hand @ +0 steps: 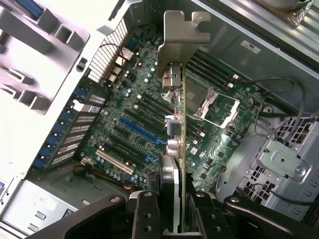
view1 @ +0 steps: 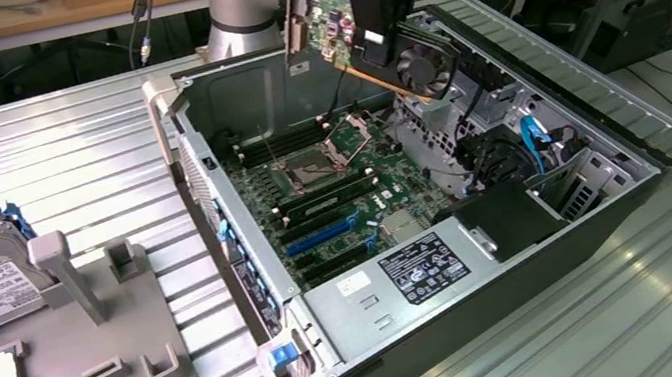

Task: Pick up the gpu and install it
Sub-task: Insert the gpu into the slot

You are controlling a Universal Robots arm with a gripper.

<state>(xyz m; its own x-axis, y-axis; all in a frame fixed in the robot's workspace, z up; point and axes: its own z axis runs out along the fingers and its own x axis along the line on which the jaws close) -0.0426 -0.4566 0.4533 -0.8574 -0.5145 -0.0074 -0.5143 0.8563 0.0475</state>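
Holding the gpu on edge, clamped in the gripper, above the open case on the bench, bracket toward the rear wall, probably to line up with the motherboard slots.

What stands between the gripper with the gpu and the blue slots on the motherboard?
Probably nothing, so yes, it looks reachable. The gripper holds the gpu above the open case, and the blue slots lie bare, with no cable or card over them.
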